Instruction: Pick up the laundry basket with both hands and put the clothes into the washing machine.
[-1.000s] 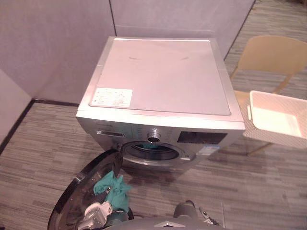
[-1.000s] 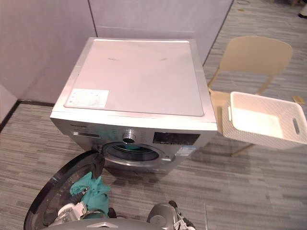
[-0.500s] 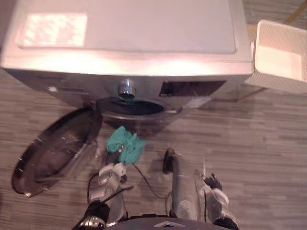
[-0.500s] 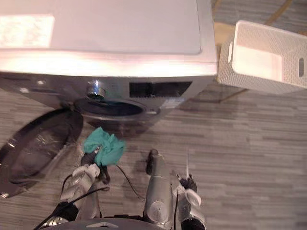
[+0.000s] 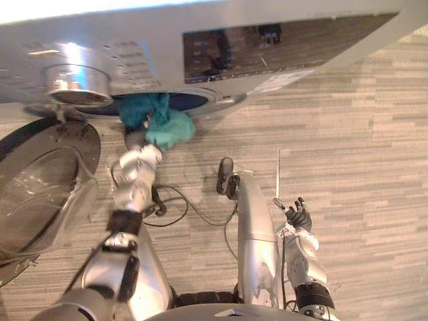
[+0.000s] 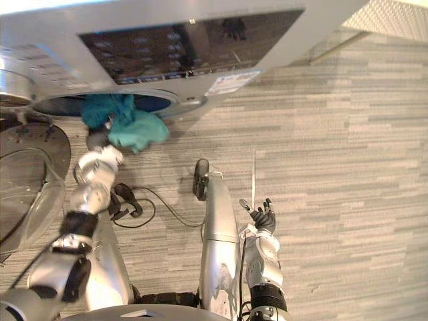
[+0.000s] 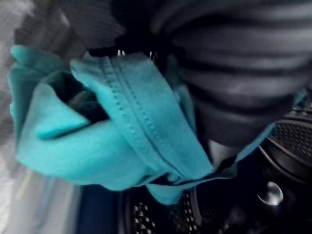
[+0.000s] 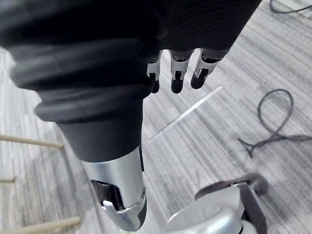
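Grey plank floor runs under everything you see. The silver washing machine stands on it at the far edge, with its dark display panel and round knob facing you. Its glass door hangs open to the left of the drum opening.

Your left arm reaches up and forward, and your left hand is at the lip of the drum opening. The teal cloth is bunched over that hand, and its upper folds overlap the mouth of the opening. From the left wrist view the cloth lies against the hand's ribbed cover, with the perforated drum wall just behind. You cannot tell whether that hand is clenched on the cloth.

Your right hand hangs low at your right side, well apart from the machine, released and holding nothing. A thin pale strip lies on the floor near it.

One corner of the white laundry basket shows past the machine's right side, well apart from both hands. The right wrist view shows a pale wooden leg above the floor.
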